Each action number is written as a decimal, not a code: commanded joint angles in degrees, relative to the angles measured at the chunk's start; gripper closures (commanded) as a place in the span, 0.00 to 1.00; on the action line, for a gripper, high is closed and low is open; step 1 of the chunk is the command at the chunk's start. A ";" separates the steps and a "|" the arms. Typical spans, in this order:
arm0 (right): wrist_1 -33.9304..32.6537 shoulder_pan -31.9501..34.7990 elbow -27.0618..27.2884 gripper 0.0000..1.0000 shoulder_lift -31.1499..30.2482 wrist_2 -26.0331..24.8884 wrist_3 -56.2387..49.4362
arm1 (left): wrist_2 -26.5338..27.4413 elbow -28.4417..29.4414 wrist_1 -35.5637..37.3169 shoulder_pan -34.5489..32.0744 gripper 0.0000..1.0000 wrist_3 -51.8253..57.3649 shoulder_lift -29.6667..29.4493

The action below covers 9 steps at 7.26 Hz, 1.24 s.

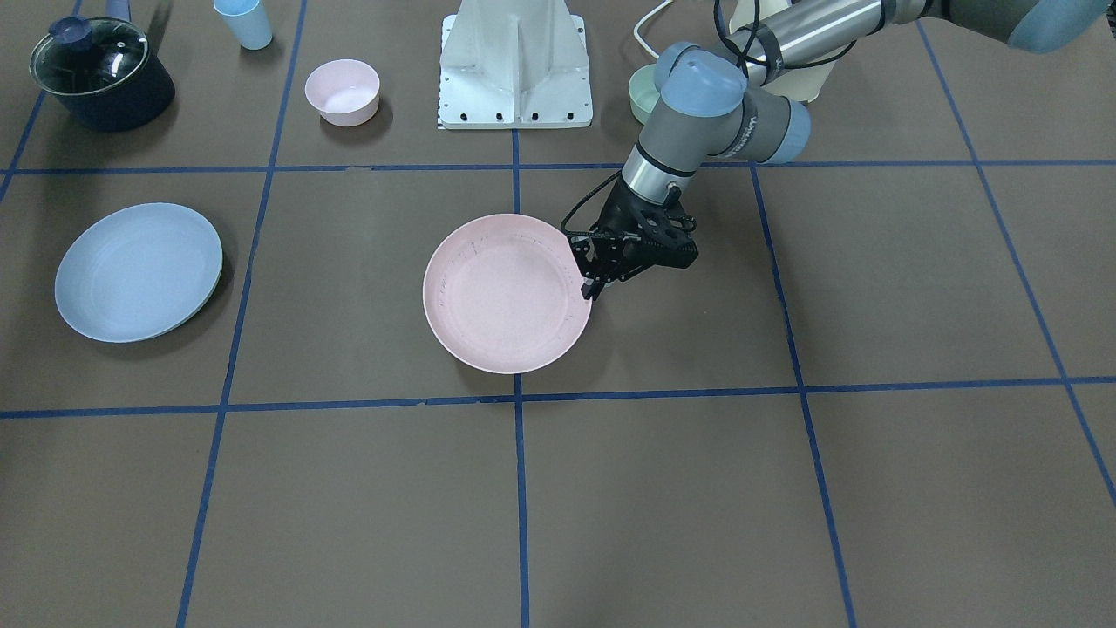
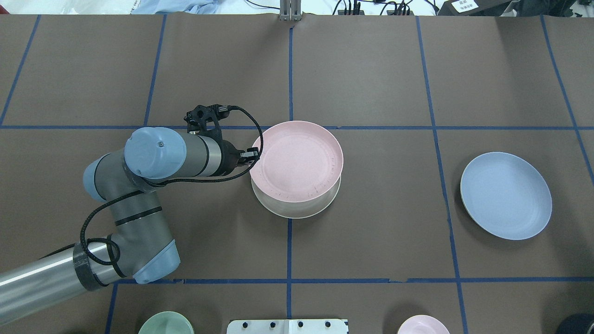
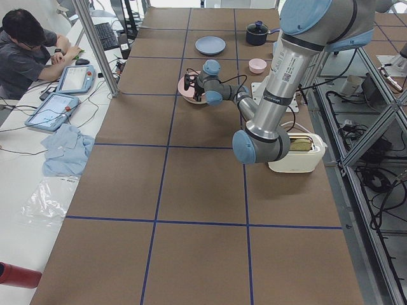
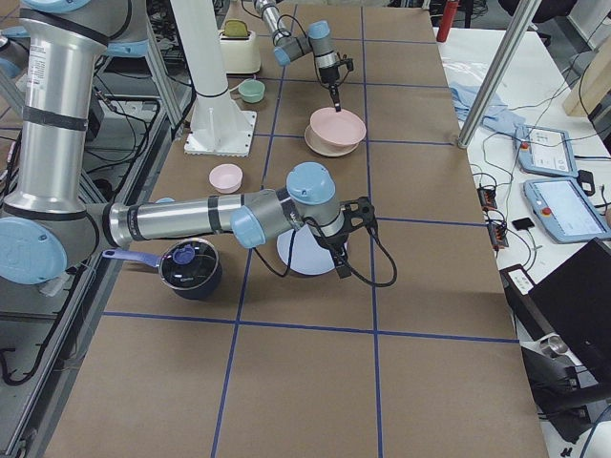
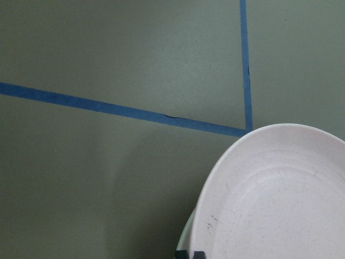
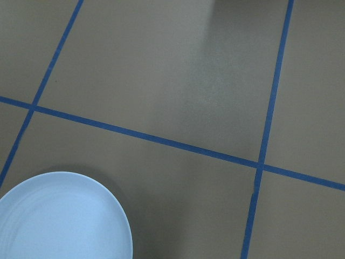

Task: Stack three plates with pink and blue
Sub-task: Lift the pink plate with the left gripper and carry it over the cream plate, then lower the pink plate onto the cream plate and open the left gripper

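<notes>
Tabletop (image 2: 371, 69): the stack site is at the centre, on a tape crossing. The left arm (image 2: 153, 160) comes in from its own side to the centre. The right arm (image 4: 191, 219) shows only in the right side view, reaching out over the blue plate (image 2: 506, 195). That plate lies flat and alone on the robot's right, well apart from the other two. The pink plate (image 2: 297, 160) is over the cream plate (image 2: 297, 209). From overhead a crescent of cream shows on the robot's side, so the two are not concentric. In the side view pink looks raised on the held side, and I can't tell if its opposite edge rests on cream. My read on the step: setting pink onto cream, the first of two stackings, not seated yet. Next move calls for centring pink over cream and lowering it until flat. Then release and back out sideways without dragging the rim, since a shallow plate will slide easily on the one below. Blue goes on after that. Left jaws: nearly together, clamped on the pink plate's rim at its robot-left edge, one finger inside and one outside, and I see no contact with cream. Right jaws: well above the blue plate. Can't tell if they are apart or together, but they are not touching it. The right wrist view shows only plate and tabletop, no fingers.
</notes>
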 commanded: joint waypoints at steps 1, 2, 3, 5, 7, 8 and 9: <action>0.00 0.00 0.00 0.00 0.06 0.09 0.00 | 1.54 0.06 0.21 1.30 1.00 0.00 -0.16; 0.00 0.00 0.00 0.00 0.06 0.00 0.00 | 1.54 0.15 0.21 1.40 1.00 0.00 -0.07; 0.00 0.00 0.00 0.00 -0.03 0.09 0.00 | 1.63 0.23 0.21 1.40 0.88 0.00 -0.07; 0.00 0.09 0.00 0.00 -0.03 0.09 0.00 | 3.20 0.50 0.29 2.36 0.58 -0.09 -0.07; 0.00 0.00 0.00 0.00 -0.03 0.09 0.00 | 3.13 0.33 0.29 2.36 0.24 0.35 0.02; -0.09 0.00 0.00 0.00 -0.03 0.09 0.08 | 2.34 -0.89 0.47 2.10 0.00 1.57 0.28; 0.00 0.00 0.00 0.00 -0.03 0.35 0.78 | 0.33 -4.13 3.60 0.71 0.00 6.54 0.63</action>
